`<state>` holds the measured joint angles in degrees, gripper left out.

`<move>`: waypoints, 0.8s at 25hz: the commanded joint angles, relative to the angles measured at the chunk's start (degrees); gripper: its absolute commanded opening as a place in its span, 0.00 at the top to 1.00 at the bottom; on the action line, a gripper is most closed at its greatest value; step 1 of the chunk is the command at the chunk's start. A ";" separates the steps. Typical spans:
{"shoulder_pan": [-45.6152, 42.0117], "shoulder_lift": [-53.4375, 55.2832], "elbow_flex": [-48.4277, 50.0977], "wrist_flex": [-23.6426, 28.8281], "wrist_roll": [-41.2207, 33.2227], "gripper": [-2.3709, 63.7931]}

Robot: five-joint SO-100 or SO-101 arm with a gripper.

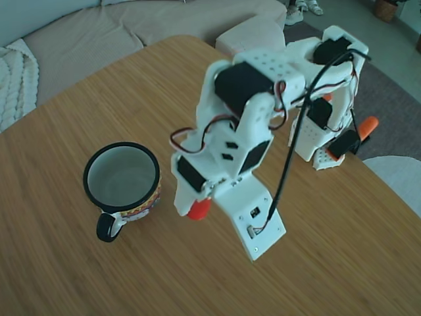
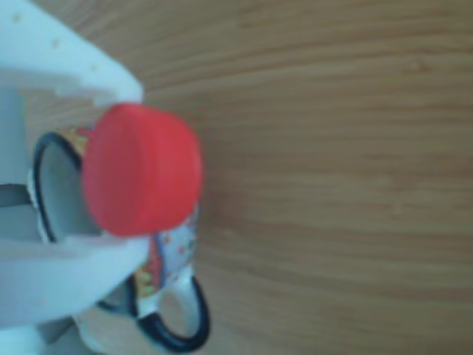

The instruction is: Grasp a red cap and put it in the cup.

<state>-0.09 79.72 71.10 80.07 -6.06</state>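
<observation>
We see an arm (image 1: 256,112) built of white printed plastic shells, with black servo blocks set into the joints. A black cable (image 1: 296,138) runs in a long curve along the body to a flat white plate at 6 o'clock in the fixed view, and thin red and white wires loop near the joints. Rows of small holes dot the upper shell. At 3 o'clock an orange elongated part (image 1: 367,126) shows beside the white base.

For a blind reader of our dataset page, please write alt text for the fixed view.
A white robot arm's tool holds a red cap just above a wooden table, right of a white enamel mug with a black rim and handle. A beige sofa stands behind the table.
</observation>
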 commanded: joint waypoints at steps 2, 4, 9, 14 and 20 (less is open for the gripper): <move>2.72 13.71 -1.41 -0.35 -0.26 0.97; 3.60 17.58 -1.41 -0.35 -0.35 0.97; 4.57 25.05 -1.32 -0.35 0.09 0.97; 5.10 27.07 -2.29 -0.97 0.09 0.97; 6.68 20.48 -10.63 -0.62 0.18 0.97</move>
<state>6.33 101.25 67.06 79.63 -6.68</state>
